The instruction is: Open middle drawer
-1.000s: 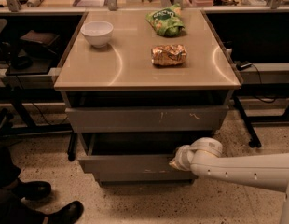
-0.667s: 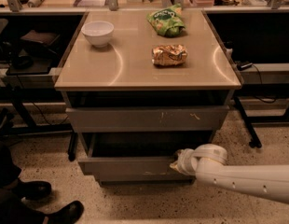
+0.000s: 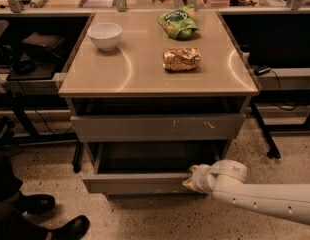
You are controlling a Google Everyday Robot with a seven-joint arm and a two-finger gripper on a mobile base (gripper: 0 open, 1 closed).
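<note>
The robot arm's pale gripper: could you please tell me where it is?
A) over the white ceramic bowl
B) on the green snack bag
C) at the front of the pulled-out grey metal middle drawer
C: the gripper sits against the right end of the plain flat front of the wide grey metal middle drawer, which stands pulled out.

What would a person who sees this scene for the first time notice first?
A white robot arm reaches in from the lower right, its gripper at the right end of the front of the middle drawer, which stands pulled out. On the tan cabinet top lie a white bowl at back left, a green bag at the back and a golden bag near the middle.
</note>
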